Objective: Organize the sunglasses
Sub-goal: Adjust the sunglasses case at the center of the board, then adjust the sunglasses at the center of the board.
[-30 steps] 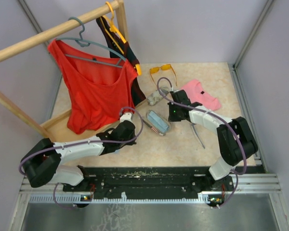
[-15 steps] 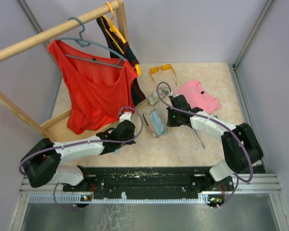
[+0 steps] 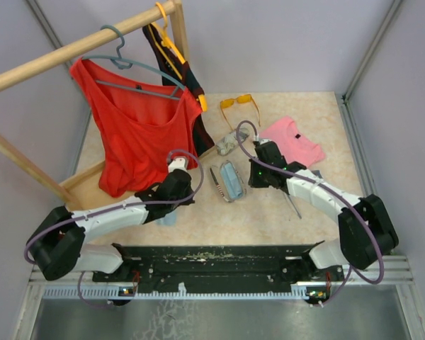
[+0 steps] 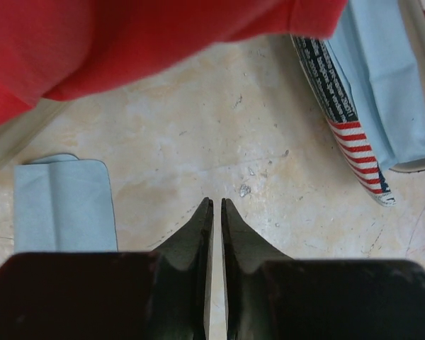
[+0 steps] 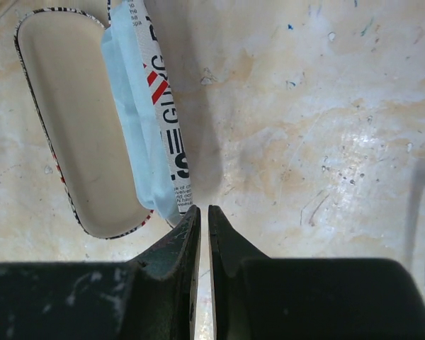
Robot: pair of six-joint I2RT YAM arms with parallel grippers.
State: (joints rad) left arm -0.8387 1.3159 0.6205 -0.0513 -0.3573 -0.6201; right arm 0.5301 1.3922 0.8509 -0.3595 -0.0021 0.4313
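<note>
We see a beige table with walls close on three sides and bare room along its near edge. The orange sunglasses lie at the far edge, and the grey sunglasses beside the right arm. The left gripper and right gripper are nearly together and empty.

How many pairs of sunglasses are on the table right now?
2. The orange sunglasses lie near the far edge; the greyish sunglasses lie partly hidden under the right arm.

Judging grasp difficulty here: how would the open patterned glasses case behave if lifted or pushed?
The open case looks like a hard shell, so it is probably stiff and light, sliding rather than rolling on the smooth table. Lifted by one half, the other may swing on its hinge. The light-blue cloth lying in it looks loose and could slip out.
</note>
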